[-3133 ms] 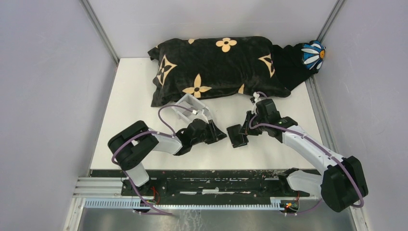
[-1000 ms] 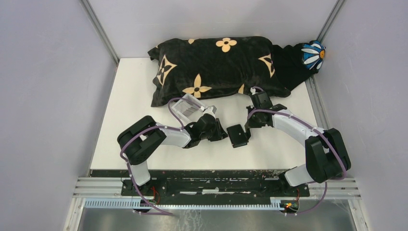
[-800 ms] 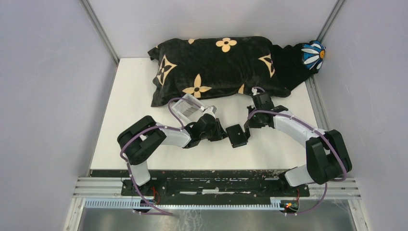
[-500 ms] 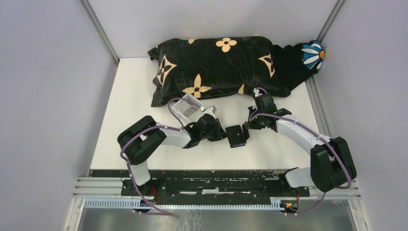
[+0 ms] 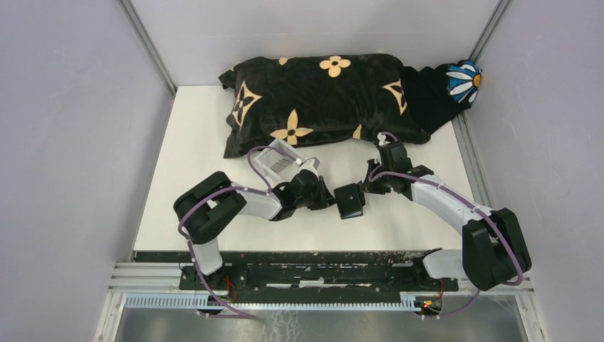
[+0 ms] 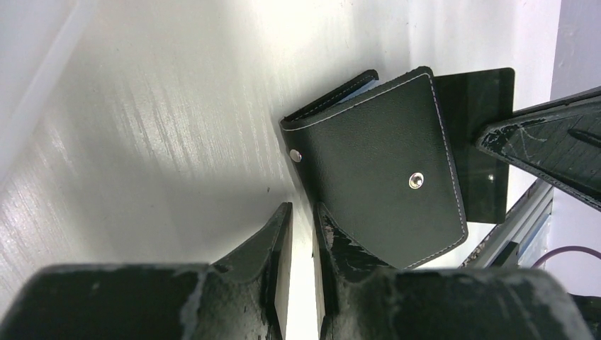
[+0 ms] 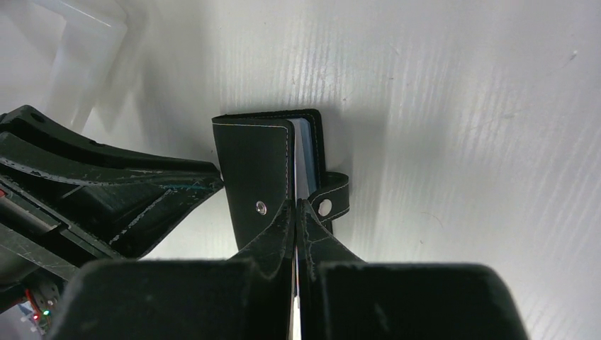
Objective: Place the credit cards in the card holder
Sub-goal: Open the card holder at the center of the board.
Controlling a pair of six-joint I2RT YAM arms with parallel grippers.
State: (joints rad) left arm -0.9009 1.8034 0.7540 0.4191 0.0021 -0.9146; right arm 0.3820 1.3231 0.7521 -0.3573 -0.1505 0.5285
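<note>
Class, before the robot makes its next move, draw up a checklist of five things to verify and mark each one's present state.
1. The card holder lies between the two grippers: ok.
2. The dark card is fully inside the holder: not ok, part sticks out.
3. The right gripper is shut: ok.
4. The right gripper is pinching that card: cannot tell.
5. The left gripper has nothing between its slightly parted jaws: ok.
6. The snap strap is unfastened: ok.
</note>
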